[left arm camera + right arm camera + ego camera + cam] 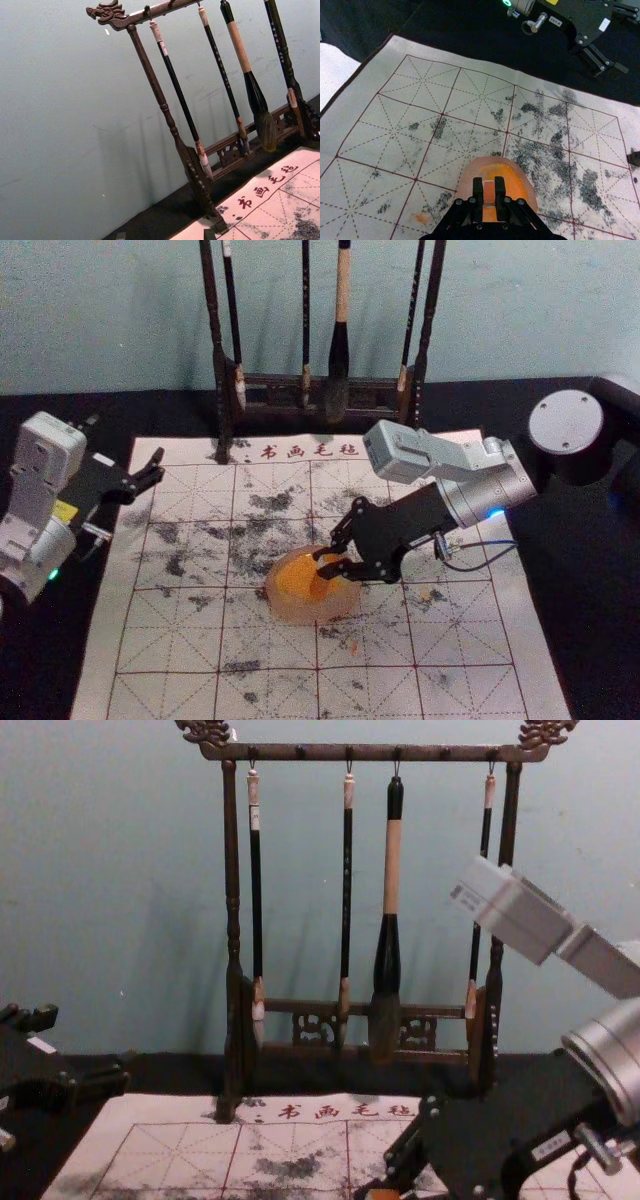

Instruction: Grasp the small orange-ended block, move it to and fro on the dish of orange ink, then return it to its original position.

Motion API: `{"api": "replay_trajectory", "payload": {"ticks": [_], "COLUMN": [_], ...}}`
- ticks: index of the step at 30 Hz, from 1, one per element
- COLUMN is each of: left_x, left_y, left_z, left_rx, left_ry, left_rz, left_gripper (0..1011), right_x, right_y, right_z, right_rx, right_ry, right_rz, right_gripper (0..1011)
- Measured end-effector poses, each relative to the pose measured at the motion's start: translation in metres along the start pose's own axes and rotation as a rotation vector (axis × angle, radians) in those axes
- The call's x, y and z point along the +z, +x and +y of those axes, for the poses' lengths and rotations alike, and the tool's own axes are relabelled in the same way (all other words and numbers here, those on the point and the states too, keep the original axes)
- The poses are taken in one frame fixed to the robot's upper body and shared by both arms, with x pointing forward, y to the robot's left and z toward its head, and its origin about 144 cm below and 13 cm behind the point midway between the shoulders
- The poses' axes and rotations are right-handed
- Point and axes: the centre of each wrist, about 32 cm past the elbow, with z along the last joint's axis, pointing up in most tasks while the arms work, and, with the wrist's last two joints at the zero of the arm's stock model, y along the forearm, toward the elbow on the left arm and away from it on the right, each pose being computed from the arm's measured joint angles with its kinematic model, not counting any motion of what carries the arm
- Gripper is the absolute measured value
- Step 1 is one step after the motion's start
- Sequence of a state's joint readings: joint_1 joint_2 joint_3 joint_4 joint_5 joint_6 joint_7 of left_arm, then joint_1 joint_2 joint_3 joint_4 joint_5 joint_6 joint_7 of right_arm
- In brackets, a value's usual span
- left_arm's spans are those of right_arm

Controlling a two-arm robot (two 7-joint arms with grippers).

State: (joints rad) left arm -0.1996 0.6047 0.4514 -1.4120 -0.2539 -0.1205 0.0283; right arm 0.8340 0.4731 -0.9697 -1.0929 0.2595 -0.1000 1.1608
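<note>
in the foreground, across the lower part of the head view, under a black-smudged, red-gridded mat [170,650]: dark cloth [590,590]. just above, near the middle of the frame, on the mat: a round, translucent dish [290,612] of orange ink [297,573].

reaching in over the dish from the right of the head view, with the right gripper [321,562] slanted down to the ink: closed in on the small block [489,189], with one jaw against each side. seen in the right wrist view: held between the tips of the jaws, with orange on its exposed face, over the dish. hard to tell, whether touching the ink or just above it.

at the left of the head view, beside the upper left corner of the mat, with jaws well apart and nothing between them: the left gripper [122,446], parked.

beyond the mat, at the top of the head view and across the middle of the chest view: a dark carved wooden rack [370,753], hung with four brushes, among them a thick one [391,865] with a pale band. farthest back: a plain blue-green wall [140,860].
</note>
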Motion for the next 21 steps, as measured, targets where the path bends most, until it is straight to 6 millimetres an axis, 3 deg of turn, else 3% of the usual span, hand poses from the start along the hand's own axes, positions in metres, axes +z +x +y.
{"api": "replay_trajectory", "payload": {"ticks": [21], "left_x": [0.0], "left_y": [0.0], "left_z": [0.0], "left_rx": [0.0], "left_ry": [0.0], "left_rz": [0.0], "left_gripper": [1001], "right_x": [0.004], "right_y": [0.02], "right_z": [0.017], "right_rx": [-0.001], "right_ry": [0.031], "right_rz": [-0.012], "right_gripper": [133]}}
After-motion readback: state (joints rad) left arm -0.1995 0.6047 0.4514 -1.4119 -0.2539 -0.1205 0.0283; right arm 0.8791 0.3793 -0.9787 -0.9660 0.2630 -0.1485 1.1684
